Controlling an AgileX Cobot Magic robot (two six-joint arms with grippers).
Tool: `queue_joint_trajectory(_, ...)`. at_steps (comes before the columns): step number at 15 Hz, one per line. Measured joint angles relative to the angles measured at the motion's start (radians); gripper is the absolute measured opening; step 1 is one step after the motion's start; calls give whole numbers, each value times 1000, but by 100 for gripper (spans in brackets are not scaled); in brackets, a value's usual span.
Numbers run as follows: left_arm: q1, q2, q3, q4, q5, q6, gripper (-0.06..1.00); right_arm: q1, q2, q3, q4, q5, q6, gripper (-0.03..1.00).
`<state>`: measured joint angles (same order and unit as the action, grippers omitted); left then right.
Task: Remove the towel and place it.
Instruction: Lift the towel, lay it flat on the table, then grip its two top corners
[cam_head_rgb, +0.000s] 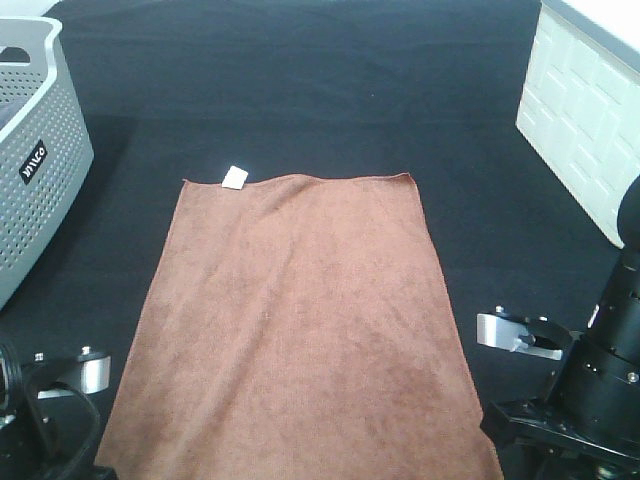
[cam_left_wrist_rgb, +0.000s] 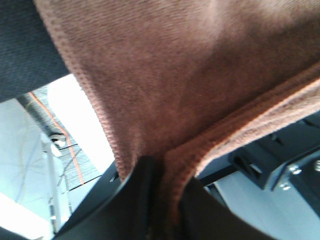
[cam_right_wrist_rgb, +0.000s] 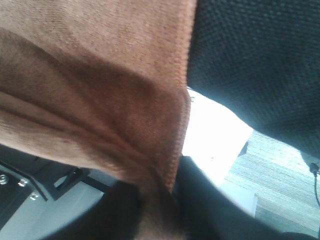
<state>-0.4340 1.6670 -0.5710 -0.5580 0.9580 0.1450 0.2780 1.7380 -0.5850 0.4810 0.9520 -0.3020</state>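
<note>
The brown towel (cam_head_rgb: 300, 330) lies spread flat on the black table (cam_head_rgb: 300, 90), its white tag (cam_head_rgb: 235, 177) at the far left corner. Its near edge runs off the bottom of the exterior high view. My left arm (cam_head_rgb: 55, 395) sits at the towel's near left corner and my right arm (cam_head_rgb: 590, 370) at its near right corner. In the left wrist view the towel's stitched hem (cam_left_wrist_rgb: 210, 145) runs down between the dark fingers of my left gripper (cam_left_wrist_rgb: 167, 190). In the right wrist view a fold of the cloth (cam_right_wrist_rgb: 125, 130) is pinched in my right gripper (cam_right_wrist_rgb: 157, 200).
A grey perforated basket (cam_head_rgb: 35, 170) stands at the far left edge of the table. A white panelled wall piece (cam_head_rgb: 585, 110) borders the far right. Dark table surface stretches beyond the towel's far edge.
</note>
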Motion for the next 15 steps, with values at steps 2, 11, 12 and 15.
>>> queue_joint_trajectory(2,-1,0,0,1,20,-2,37,0,1,0,-1,0,0,47)
queue_joint_trajectory(11,-1,0,1,0,136,-4,71,-5,0,1,-1,29,1,68)
queue_joint_trajectory(12,-1,0,1,0,148,-3,71,-5,-20,1,0,29,1,68)
queue_joint_trajectory(15,-1,0,1,0,197,25,71,-5,-123,2,9,29,1,68)
